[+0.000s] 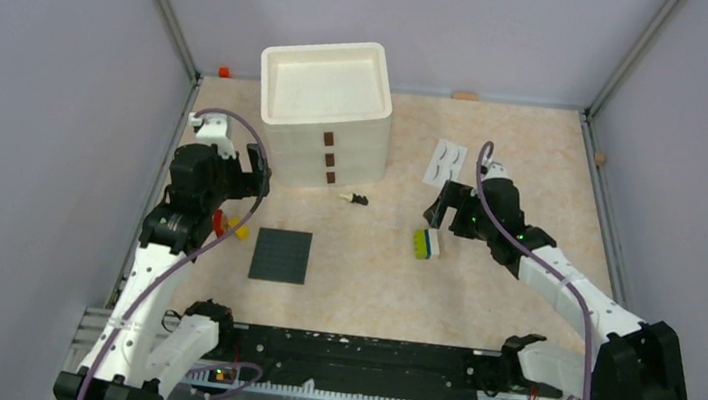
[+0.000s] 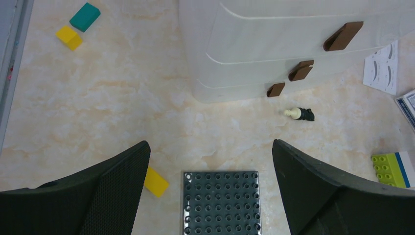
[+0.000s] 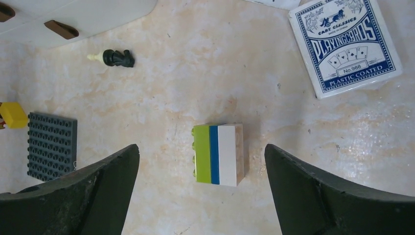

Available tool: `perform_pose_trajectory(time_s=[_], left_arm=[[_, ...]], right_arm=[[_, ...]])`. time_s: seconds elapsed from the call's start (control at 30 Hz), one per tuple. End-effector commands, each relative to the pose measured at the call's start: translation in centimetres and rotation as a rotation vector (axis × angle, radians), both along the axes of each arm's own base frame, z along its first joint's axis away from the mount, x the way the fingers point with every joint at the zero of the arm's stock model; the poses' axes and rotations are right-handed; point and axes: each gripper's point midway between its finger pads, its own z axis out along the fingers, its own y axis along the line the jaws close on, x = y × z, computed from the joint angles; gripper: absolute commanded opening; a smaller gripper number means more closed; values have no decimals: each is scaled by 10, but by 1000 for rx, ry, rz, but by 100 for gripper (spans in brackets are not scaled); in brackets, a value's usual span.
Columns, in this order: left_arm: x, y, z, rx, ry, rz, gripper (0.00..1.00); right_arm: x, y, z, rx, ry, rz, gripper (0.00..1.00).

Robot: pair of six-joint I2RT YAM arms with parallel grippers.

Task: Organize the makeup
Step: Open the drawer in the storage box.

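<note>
So in the overhead view the only bit of makeup I can clearly pick out is the white false-eyelash card [image 1: 448, 160]. It's lying flat on the worktop [image 1: 536, 160], right of centre in the upper half, just right of the white drawer unit [image 1: 324, 116] and not touching it. The right claw [image 1: 441, 210] hangs just below the card with its jaws spread wide and nothing between them. Its wrist cam looks straight down on a green-blue-white brick stack [image 3: 219, 154] sitting between the fingers [image 3: 98, 191], with no contact. A blue-and-white playing card box [image 3: 345, 44] is at the upper right of that view. The left claw [image 2: 210, 147] is wide open too and holding nothing, over bare worktop with the dark studded plate [image 2: 221, 203] at the bottom centre and a yellow brick [image 2: 155, 181] beside the left finger. A small black-and-cream piece [image 1: 355, 198] lies just below the drawers, honestly can't tell what it is.
</note>
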Motion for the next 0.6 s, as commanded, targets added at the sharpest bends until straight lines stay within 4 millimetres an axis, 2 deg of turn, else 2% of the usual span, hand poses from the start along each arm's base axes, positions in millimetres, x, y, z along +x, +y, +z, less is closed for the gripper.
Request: perform_pose_trajectory(time_s=[0.0,0.07,0.2,0.33,0.4,0.5,0.57], left_arm=[[23,-4,43,0,-103,-19,99],[31,-6,43,-13,-79,-18,99],[47,-16,48,-37,-58,-53,99],[63,-17,62,-25,-72,-57,99],[69,-14,61,-19,-56,-38,99],[71,-13,53,-20,-34,-28,99],[70,-15,48,-16,-50,-40,99]], right_arm=[[14,13,19,113,-133,4,97],[22,28,30,182,-168,36,95],[32,70,46,377,-219,112,85],[43,118,64,437,-336,148,80],[52,135,67,479,-351,138,76],[70,156,64,545,-343,130,63],[80,171,60,558,-341,140,58]])
